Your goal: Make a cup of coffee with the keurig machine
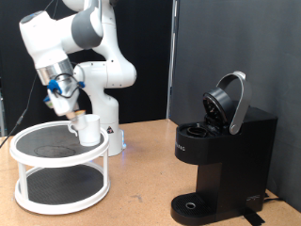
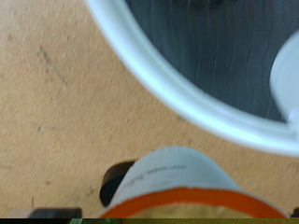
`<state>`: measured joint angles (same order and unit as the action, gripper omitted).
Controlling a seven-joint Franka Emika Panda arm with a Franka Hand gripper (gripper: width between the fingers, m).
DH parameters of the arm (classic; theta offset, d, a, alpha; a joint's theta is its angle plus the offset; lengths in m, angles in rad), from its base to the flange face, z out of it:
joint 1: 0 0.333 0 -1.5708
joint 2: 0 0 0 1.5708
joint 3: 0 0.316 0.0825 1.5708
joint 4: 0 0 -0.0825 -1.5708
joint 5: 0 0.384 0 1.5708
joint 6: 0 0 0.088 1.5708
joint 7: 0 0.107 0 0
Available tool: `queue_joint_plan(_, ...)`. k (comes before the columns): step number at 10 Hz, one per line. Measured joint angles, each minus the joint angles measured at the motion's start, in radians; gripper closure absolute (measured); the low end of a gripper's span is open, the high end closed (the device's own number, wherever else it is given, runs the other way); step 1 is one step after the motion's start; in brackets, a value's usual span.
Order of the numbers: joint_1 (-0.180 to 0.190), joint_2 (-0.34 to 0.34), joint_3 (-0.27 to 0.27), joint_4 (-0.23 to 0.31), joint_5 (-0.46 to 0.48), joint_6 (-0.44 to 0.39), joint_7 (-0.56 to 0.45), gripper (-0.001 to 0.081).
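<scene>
Looking near to far, we saw the keurig machine (image 1: 218, 155) on the surface (image 1: 141, 179), lid raised. The cup (image 1: 88, 129) stood on a white rack (image 1: 58, 169). Above it hung the gripper (image 1: 72, 111); jaws closed on a pod.

White two-tier round rack (image 1: 38, 193) on tan tabletop (image 1: 141, 188)

The gripper (image 1: 73, 109) fingers are closed on the pod; the wrist view is blurred, cutting the rack rim (image 2: 177, 89) and the orange-rimmed pod (image 2: 177, 191) at its edges.
</scene>
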<state>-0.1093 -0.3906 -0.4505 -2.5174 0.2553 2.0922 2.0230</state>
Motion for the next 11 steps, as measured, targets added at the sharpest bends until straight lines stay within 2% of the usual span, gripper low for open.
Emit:
queue_joint_plan(1, 0.003, -0.01, 0.014, -0.001, 0.012, 0.0, 0.041, 0.0418)
queue_joint_plan(3, 0.005, -0.007, 0.014, 0.003, 0.019, -0.031, 0.03, 0.0418)
queue_joint_plan(4, 0.015, -0.006, 0.014, 0.022, 0.065, -0.097, 0.03, 0.0418)
queue_joint_plan(6, 0.062, -0.006, 0.017, 0.073, 0.166, -0.201, 0.009, 0.0418)
queue_joint_plan(7, 0.085, -0.006, 0.022, 0.089, 0.209, -0.207, -0.005, 0.0418)
queue_joint_plan(9, 0.123, -0.01, 0.05, 0.102, 0.298, -0.157, -0.019, 0.0418)
queue_joint_plan(11, 0.14, -0.01, 0.099, 0.113, 0.344, -0.092, 0.038, 0.0418)
